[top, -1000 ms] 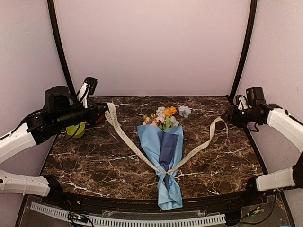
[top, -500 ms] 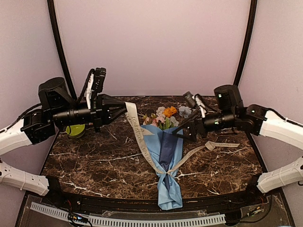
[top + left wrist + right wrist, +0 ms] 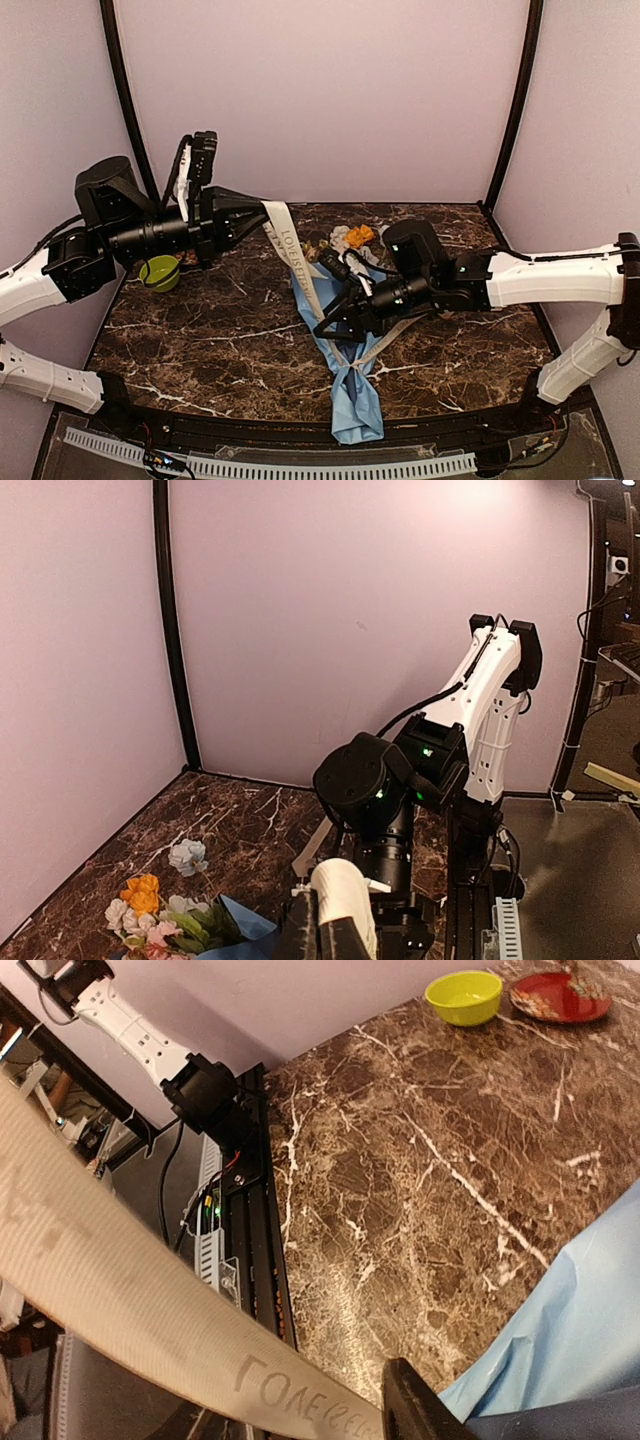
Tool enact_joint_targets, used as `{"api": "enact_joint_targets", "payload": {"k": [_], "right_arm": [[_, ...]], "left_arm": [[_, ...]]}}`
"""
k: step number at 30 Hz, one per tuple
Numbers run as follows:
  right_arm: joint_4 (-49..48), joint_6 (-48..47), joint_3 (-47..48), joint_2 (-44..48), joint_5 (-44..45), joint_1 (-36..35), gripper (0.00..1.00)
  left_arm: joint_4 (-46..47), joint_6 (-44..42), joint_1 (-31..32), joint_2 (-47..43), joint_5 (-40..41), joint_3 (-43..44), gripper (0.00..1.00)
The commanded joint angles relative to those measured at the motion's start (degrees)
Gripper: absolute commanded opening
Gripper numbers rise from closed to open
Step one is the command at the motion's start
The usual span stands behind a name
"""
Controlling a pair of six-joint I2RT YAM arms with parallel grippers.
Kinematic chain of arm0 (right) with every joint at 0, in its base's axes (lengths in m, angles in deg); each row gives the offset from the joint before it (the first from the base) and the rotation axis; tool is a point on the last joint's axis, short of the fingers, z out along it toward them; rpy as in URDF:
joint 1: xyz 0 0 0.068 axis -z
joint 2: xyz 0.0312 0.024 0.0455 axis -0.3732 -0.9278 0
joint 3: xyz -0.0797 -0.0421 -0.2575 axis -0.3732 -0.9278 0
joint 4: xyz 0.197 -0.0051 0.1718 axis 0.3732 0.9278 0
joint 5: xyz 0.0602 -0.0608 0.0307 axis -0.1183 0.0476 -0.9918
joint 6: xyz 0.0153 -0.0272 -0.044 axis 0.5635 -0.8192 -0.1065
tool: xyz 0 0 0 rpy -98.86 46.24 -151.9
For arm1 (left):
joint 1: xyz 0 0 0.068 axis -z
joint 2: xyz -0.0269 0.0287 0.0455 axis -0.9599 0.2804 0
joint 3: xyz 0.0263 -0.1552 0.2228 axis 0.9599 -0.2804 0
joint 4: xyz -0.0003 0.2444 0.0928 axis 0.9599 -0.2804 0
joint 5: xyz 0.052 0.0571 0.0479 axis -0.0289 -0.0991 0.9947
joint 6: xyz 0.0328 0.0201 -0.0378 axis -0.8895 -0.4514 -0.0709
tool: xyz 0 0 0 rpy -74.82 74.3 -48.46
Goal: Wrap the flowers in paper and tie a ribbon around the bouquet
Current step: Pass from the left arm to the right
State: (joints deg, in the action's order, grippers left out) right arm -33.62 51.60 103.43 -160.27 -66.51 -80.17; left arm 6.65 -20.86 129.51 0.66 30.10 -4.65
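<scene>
The bouquet lies mid-table, its flowers (image 3: 355, 237) at the far end of the light-blue and navy paper (image 3: 356, 410) cone. A cream ribbon (image 3: 300, 265) is knotted round the cone's lower part. My left gripper (image 3: 262, 213) is shut on the ribbon's left end and holds that strand raised and taut. In the left wrist view the ribbon (image 3: 345, 900) drapes over the shut fingers, with the flowers (image 3: 150, 910) at the lower left. My right gripper (image 3: 328, 325) hovers over the cone with its jaws apart at that strand. In the right wrist view the ribbon (image 3: 150, 1300) runs against one finger (image 3: 420, 1410).
A green bowl (image 3: 160, 272) sits at the table's far left, and a red plate (image 3: 560, 995) lies beside the bowl (image 3: 463, 995). The ribbon's right strand lies loose on the marble under my right arm (image 3: 500, 280). A black rail (image 3: 270, 465) lines the near edge.
My right gripper swung left over the bouquet to the left strand. My left gripper drew its end inward and up.
</scene>
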Motion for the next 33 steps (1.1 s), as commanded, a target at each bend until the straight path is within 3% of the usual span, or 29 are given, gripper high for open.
{"api": "enact_joint_targets", "payload": {"k": [1, 5, 8, 11, 13, 16, 18, 19, 22, 23, 27, 30, 33], "right_arm": [[-9.4, 3.59, -1.95, -1.54, 1.64, -0.58, 0.41], [-9.22, 4.03, -2.96, -1.46, 1.37, -0.8, 0.19], [-7.86, 3.93, -3.74, -0.1, 1.43, -0.89, 0.0], [-7.24, 4.1, -4.71, 1.74, 0.77, -0.98, 0.0], [-6.8, 4.08, -5.29, 2.97, -0.21, -1.07, 0.0], [-6.64, 4.12, -6.37, 4.75, -1.66, -1.15, 0.0], [-6.22, 3.85, -6.74, 5.47, -2.3, -1.15, 0.0], [-5.75, 3.38, -6.67, 5.58, -2.46, -1.15, 0.0], [-4.7, 2.32, -6.32, 5.59, -3.48, -1.18, 0.0], [-4.7, 2.2, -6.19, 5.5, -4.02, -1.16, 0.0], [-4.27, 1.21, -5.79, 4.59, -5.45, -1.14, 0.0], [-4.53, 0.74, -5.76, 4.18, -5.52, -1.18, 0.0], [-5.37, 0.68, -5.87, 3.87, -5.79, -1.18, 0.0]], "left_arm": [[1.49, -1.82, 0.2, -0.34, 1.89, 1.47, 0.0], [0.21, -2.0, 0.2, -0.63, 6.04, 1.48, 0.0], [-5.35, -0.02, 0.2, 0.01, 20.41, 2.72, 0.0], [-14.12, 3.29, 0.11, 0.84, 37.44, 0.73, 0.0], [-20.34, 8.37, 0.11, 1.57, 43.49, -3.82, 0.0], [-24.26, 15.33, 0.42, 3.75, 38.07, -13.19, 0.0], [-21.8, 19.79, 3.68, 5.48, 34.48, -20.08, 0.0], [-19.29, 20.14, 6.65, 6.29, 35.0, -22.72, 0.06], [-11.9, 17.97, 15.15, 8.74, 37.14, -26.58, 0.44], [-10.11, 16.65, 16.73, 9.45, 36.89, -26.96, 0.52], [-3.94, 9.75, 19.65, 10.28, 32.79, -28.11, 0.62], [8.5, 3.09, 19.79, 8.39, 25.01, -31.71, 0.8], [20.28, -0.24, 19.8, 8.93, 26.35, -33.62, 0.81]]}}
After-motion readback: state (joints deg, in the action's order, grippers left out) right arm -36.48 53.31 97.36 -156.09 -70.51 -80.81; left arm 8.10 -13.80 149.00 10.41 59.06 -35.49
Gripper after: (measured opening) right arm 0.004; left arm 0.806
